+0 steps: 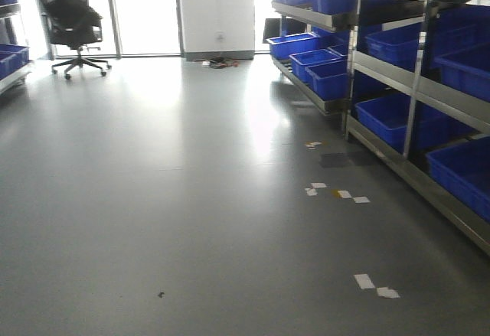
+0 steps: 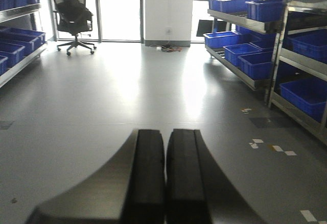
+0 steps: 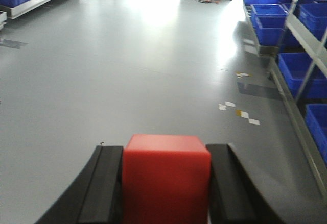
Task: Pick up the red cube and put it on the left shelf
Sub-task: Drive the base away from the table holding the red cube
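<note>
left claw: black 2-finger left gripper [image 2: 165, 175], pads pressed together, nothing between them. Idle, pointing down the aisle.
right claw: black 2-finger right gripper [image 3: 166, 185] pinching the solid red plastic cube [image 3: 167, 175], 1 pad flat on each side face. Cube sits square between the pads, top face showing, no tilt visible.
cube location: in the right claw, carried above the grey glossy floor [image 1: 153, 198]. Not on any shelf yet.
left shelf: brushed stainless-steel rack with deep-blue ribbed plastic crates [image 2: 15, 45], along the left edge of the left wrist view, near the black mesh office chair [image 2: 74, 15]. Well apart from both claws.
right side: matching steel rack with blue crates [image 1: 429, 83] runs down the right of the aisle. Not the target. White paper scraps [image 1: 337, 192] on the floor beside it.
step: pick looks done; this is the carry phase, base in open aisle facing the far windows.
next move: judgement only: base needs to turn and close on the left rack, then right arm reaches over the front rail and lowers the cube onto the tier or a crate before the pads spread.
risk: cross-body reach from the right arm to a left rack; watch rail clearance.
</note>
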`<state>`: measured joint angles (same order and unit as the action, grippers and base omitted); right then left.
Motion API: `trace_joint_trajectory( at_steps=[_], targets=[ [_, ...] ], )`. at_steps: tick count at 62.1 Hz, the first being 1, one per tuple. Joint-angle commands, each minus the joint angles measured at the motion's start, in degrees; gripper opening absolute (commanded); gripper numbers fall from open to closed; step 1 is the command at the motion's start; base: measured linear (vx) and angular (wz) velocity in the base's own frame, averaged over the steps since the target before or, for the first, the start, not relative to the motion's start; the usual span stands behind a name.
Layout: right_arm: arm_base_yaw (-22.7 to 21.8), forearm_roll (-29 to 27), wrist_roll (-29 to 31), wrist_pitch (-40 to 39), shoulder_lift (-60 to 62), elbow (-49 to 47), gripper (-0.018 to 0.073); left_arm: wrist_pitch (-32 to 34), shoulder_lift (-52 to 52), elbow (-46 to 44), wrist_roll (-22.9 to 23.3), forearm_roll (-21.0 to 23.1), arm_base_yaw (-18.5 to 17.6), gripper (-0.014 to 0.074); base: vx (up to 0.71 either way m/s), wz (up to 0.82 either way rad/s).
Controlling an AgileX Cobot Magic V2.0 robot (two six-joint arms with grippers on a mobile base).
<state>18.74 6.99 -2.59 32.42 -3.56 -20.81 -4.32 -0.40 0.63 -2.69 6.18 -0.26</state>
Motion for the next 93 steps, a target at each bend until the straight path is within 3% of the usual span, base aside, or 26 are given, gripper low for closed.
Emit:
trace_joint_trajectory(
  at_steps=[1,38,93],
  targets=[
    [-0.42,0.98,0.13,-4.79,-0.77,-1.48,0.0059,5.50,-0.87,1.36,0.42,0.37,-0.42,0.0101,0.10,0.61],
    [-0.42,0.98,0.13,-4.79,-0.77,-1.48,0.0059,5.50,-0.87,1.36,0.42,0.37,-0.42,0.0101,0.31,0.31],
    [-0.42,0.98,0.13,-4.79,-0.77,-1.48,0.0059,5.50,-0.87,1.36,0.42,0.37,-0.42,0.0101,0.59,0.02]
  ],
)
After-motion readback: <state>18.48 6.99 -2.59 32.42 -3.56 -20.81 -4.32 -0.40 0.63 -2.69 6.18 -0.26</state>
